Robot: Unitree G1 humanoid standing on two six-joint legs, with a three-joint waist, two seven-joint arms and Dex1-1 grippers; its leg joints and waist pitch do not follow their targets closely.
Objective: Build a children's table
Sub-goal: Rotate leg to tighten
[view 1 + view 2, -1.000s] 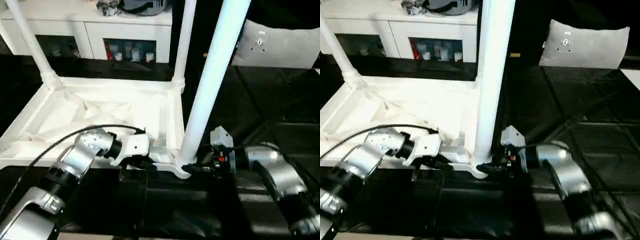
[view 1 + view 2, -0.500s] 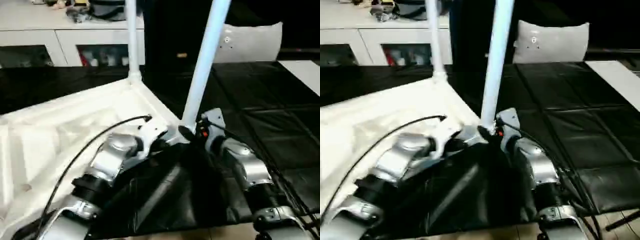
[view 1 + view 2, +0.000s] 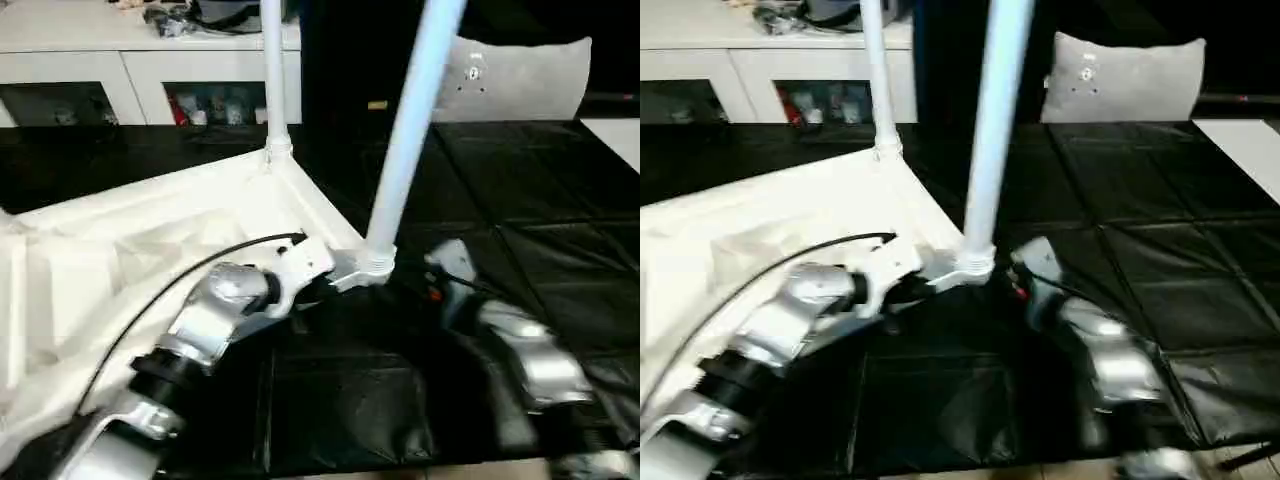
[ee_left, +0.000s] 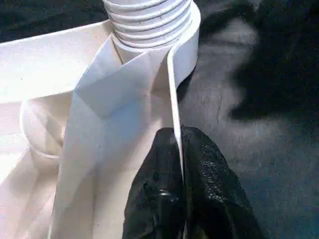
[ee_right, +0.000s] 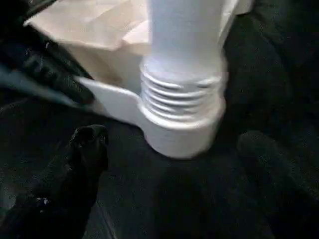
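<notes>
Two legs (image 3: 410, 140) socketed in upturned top (image 3: 150, 250); others unseen; left gripper (image 4: 177, 164) pinching rim; right gripper (image 5: 169, 149) spread wide.

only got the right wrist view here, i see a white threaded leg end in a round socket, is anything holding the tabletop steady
Observer: Yes. The left gripper is shut on the thin white rim of the upside-down white plastic tabletop, beside that corner socket.
Operator: and my right gripper, is it on the leg
Observer: No. The right gripper stands open before the socket, its black fingers apart from the long round white leg.
Operator: any other legs fitted
Observer: One more white leg stands upright in the far corner socket, in front of the white cabinet with glass doors.
</notes>
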